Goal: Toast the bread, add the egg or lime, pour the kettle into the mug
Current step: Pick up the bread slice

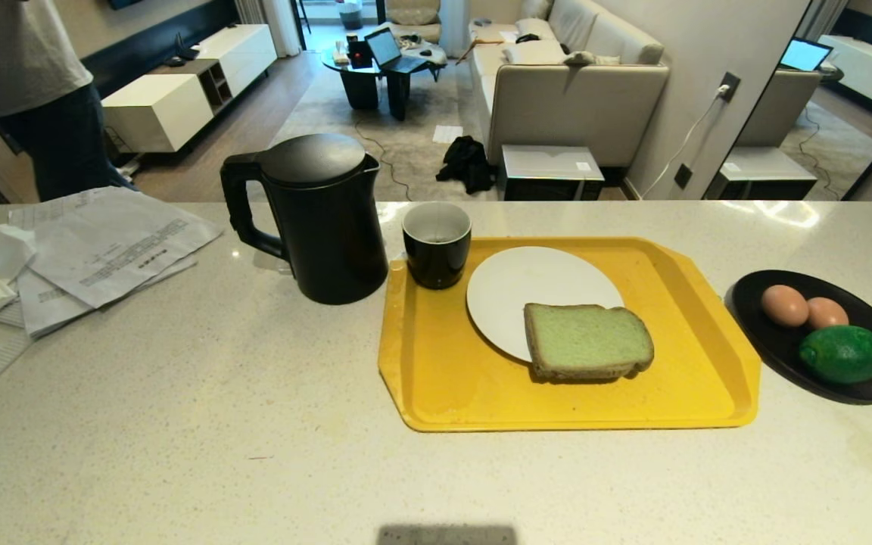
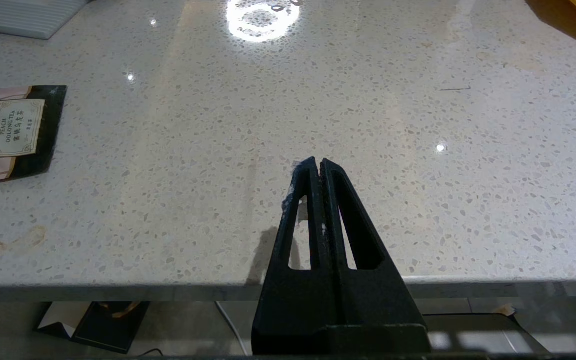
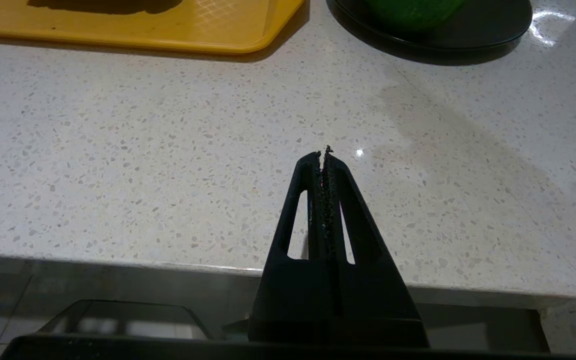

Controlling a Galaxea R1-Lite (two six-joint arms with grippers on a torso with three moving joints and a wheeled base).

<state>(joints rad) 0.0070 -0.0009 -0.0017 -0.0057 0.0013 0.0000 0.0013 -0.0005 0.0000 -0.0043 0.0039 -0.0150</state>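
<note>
The bread, pale green with a brown crust, lies half on a white plate on a yellow tray. The black mug stands on the tray's far left corner, beside the tall black kettle on the counter. Two eggs and the lime rest in a black dish right of the tray. Neither arm shows in the head view. My left gripper is shut and empty over the counter's near edge. My right gripper is shut and empty, short of the tray and the dish.
Loose papers and tissue lie at the counter's far left, and a tea packet lies near the left gripper. A person stands beyond the counter at far left. Behind the counter is a living room with a sofa.
</note>
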